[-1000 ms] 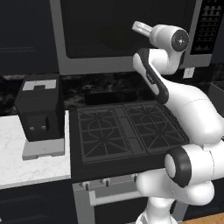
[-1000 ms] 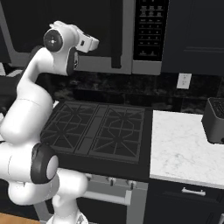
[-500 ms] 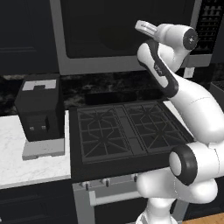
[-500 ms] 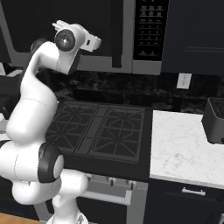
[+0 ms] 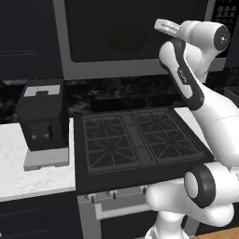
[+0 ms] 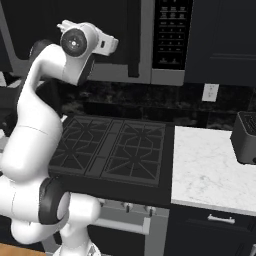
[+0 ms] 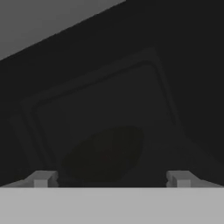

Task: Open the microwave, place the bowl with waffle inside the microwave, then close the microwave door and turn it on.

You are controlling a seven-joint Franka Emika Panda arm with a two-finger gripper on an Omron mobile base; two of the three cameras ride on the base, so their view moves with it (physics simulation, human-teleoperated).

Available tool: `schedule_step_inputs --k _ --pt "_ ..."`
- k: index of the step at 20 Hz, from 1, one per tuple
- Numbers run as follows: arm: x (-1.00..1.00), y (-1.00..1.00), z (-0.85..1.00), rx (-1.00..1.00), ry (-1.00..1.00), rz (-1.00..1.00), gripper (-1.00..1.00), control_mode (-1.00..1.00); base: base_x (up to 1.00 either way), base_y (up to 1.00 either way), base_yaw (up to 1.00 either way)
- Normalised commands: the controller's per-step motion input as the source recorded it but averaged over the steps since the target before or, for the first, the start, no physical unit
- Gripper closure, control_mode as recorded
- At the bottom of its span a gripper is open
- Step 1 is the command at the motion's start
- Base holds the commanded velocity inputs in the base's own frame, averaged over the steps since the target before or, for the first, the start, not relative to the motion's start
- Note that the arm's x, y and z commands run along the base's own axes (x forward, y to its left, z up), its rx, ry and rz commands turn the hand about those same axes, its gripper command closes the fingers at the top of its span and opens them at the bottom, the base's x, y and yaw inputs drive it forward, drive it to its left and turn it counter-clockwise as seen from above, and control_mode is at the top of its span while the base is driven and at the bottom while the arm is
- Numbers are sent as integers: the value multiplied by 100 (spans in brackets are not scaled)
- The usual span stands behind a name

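Note:
The microwave (image 5: 140, 70) hangs above the stove, and its door (image 6: 125, 75) with the dark glass window is shut. The dark vertical handle bar (image 6: 134, 42) stands at the door's right side, next to the black button panel (image 6: 172, 32). My gripper (image 5: 159, 23) is raised in front of the upper right part of the door glass and points at it; it also shows in the right base view (image 6: 115, 44). In the hand view the fingertips (image 7: 41, 178) stand wide apart, open and holding nothing, facing the dark glass (image 7: 109, 109). The bowl and the waffle are out of view.
A black stove top (image 5: 135, 140) lies below the arm. A small black boxy appliance (image 5: 42, 116) stands on the white counter (image 5: 28, 179) to the left. To the right a dark toaster (image 6: 245, 137) sits on a white marble counter (image 6: 210, 170).
The arm has stretched upward and shifted a little to the right, carrying the hand slightly along the microwave door. The fingers have stayed open.

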Motion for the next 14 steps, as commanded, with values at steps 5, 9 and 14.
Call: schedule_step_inputs --k 5,9,14 --pt "-67 -58 10 -15 1 0 -100 -100 0 0 0" --pt "-48 -86 -5 -18 0 0 -100 -100 0 0 0" --pt "-40 -100 -27 -16 0 2 -100 -100 0 0 0"
